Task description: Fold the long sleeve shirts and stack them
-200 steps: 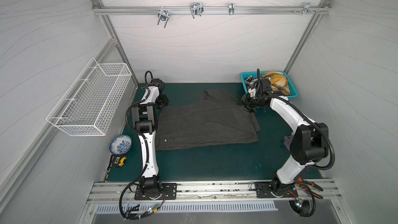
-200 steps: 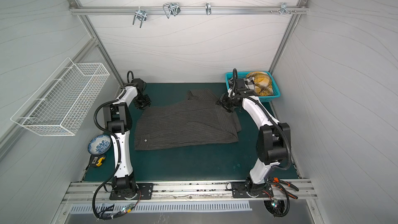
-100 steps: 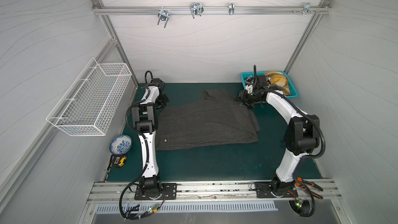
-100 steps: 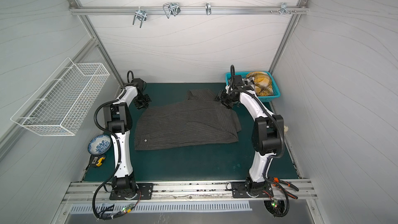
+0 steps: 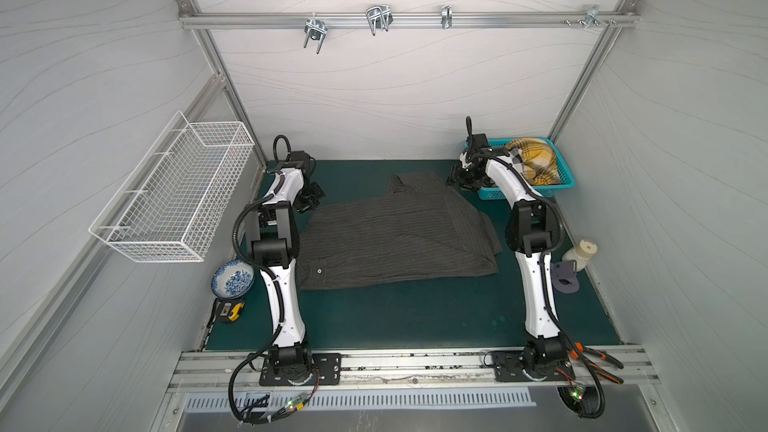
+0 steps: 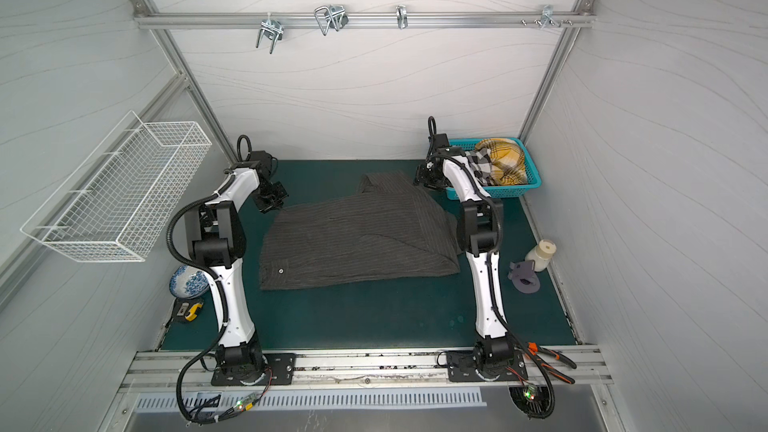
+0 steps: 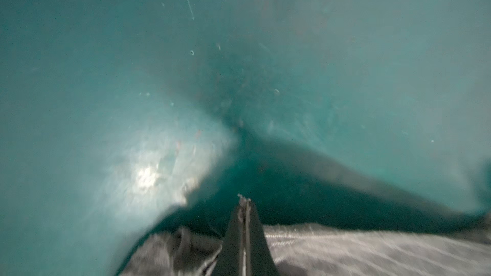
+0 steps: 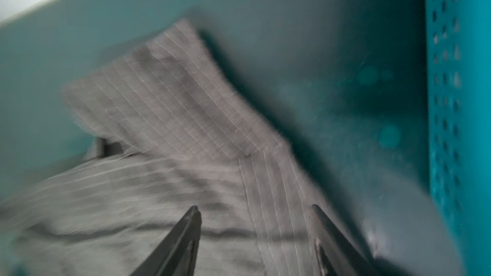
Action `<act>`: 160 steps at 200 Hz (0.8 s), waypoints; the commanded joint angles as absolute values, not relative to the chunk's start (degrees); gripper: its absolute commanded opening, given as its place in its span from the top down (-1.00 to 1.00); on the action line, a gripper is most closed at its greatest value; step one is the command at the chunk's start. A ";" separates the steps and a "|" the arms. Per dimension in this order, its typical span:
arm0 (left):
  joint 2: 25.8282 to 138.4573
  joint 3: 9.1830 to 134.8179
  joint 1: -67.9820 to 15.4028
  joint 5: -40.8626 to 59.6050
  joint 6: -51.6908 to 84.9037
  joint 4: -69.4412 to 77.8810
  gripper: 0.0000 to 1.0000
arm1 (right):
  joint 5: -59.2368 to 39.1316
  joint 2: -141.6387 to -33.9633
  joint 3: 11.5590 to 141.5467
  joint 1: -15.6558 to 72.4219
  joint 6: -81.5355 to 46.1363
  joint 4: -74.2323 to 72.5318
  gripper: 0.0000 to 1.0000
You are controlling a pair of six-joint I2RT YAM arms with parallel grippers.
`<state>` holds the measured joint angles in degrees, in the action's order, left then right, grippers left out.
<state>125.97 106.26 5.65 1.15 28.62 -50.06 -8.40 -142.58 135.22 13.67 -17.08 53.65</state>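
Note:
A dark charcoal pinstriped shirt lies partly folded on the green mat, collar toward the right. My left gripper is at the shirt's far left corner, jaws pressed together with the cloth bunched round them. Over the cloth at the shirt's far right, my right gripper stands open and holds nothing. In both top views a mustard plaid shirt and a black-and-white checked shirt lie heaped in a teal basket.
The teal basket stands right beside my right gripper, and the back wall is close behind both grippers. A wire basket hangs on the left wall. A blue bowl, a tape measure, a bottle and pliers lie at the mat's edges.
The left jaws have closed at the shirt's far left corner. The right gripper has moved a little farther back, beside the basket.

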 commanded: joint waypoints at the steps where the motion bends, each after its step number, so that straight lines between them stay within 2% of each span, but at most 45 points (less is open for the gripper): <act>1: 124.15 106.00 4.96 1.16 29.62 -47.64 1.00 | -0.35 -146.55 139.22 14.71 -12.28 56.41 -0.33; 70: 124.23 106.00 4.77 1.76 29.14 -47.96 1.00 | 4.56 -153.79 145.93 15.28 -10.25 55.11 -0.28; 101: 122.88 102.73 4.61 1.58 28.76 -47.09 1.00 | 4.61 -153.95 146.35 15.64 -9.72 52.58 -0.33; 109: 122.62 102.19 4.50 1.67 28.74 -46.83 1.00 | 3.89 -154.46 147.17 15.64 -9.76 52.73 -0.22; 133: 122.06 100.89 4.57 2.00 28.82 -46.17 1.00 | 1.81 -155.91 148.80 15.81 -10.36 54.13 0.25; 160: 122.08 100.64 4.57 2.20 28.83 -45.82 1.00 | 1.18 -156.31 148.73 15.91 -10.90 54.23 0.55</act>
